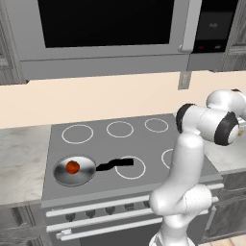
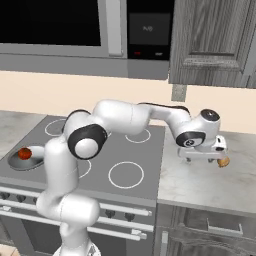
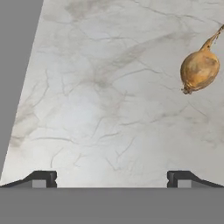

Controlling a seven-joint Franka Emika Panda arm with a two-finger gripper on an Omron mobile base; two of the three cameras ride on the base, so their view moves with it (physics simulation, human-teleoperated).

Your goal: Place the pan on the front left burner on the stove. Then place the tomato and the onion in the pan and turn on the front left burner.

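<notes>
Fingertips point(image 3: 43, 178) spread wide, hand point(image 3: 112, 179) empty above the marble table point(image 3: 109, 100), onion point(image 3: 199, 70) just beside. Pan point(image 1: 74, 170) sits on the front left burner, tomato point(image 1: 72, 166) inside. Remaining, I judge: onion, knob.

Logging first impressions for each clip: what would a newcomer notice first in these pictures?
The white arm, stretched far to the right with its gripper low over the marble counter beside the stove. Next, the golden-tan onion lying alone on that counter, off to one side of the open gripper. Then the bright red tomato sitting in the steel pan on the front left burner.
</notes>
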